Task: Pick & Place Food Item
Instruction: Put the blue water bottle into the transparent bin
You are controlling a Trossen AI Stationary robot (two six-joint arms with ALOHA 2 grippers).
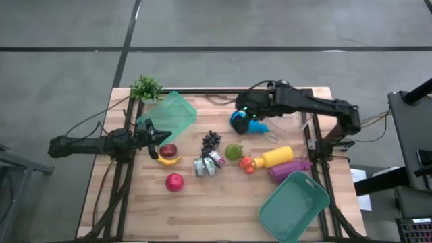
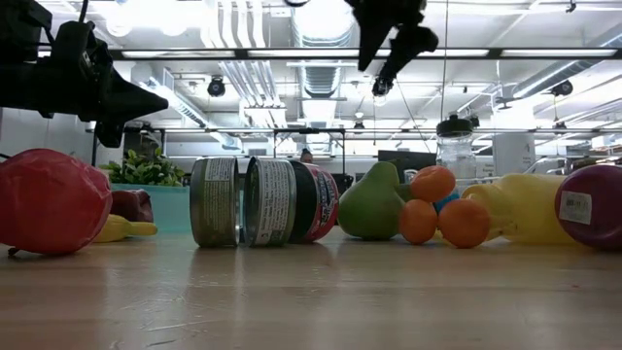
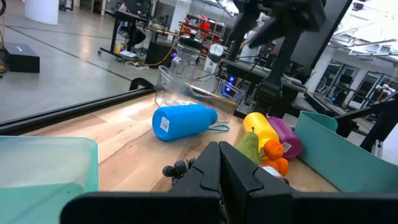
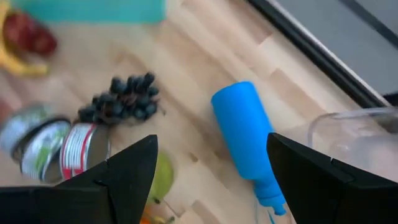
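Wood-plank table (image 1: 223, 196), grey floor around w/ dark seams. Low view: workshop behind, ceiling strip lights, ducts, racks.

L gripper (image 1: 156, 137) at table's left side, fingers clenched, nothing held; just beside teal tray (image 1: 172, 113) and dark red apple (image 1: 168, 150). Banana (image 1: 169, 160) touching apple.

R gripper (image 1: 244, 108) above table near far edge, fingers spread wide, nothing between; hangs over blue bottle (image 4: 244, 137) lying on its side. Clear jar (image 4: 357, 140) beside bottle.

Mid-table: grapes (image 1: 211, 140), cans (image 1: 208, 164), green pear (image 1: 233, 152), red apple (image 1: 175, 182), small oranges (image 1: 246, 164), yellow bottle (image 1: 277, 157), purple bottle (image 1: 289, 169). Second teal tray (image 1: 293, 206) at near right corner. Plant (image 1: 146, 87) at far left corner.
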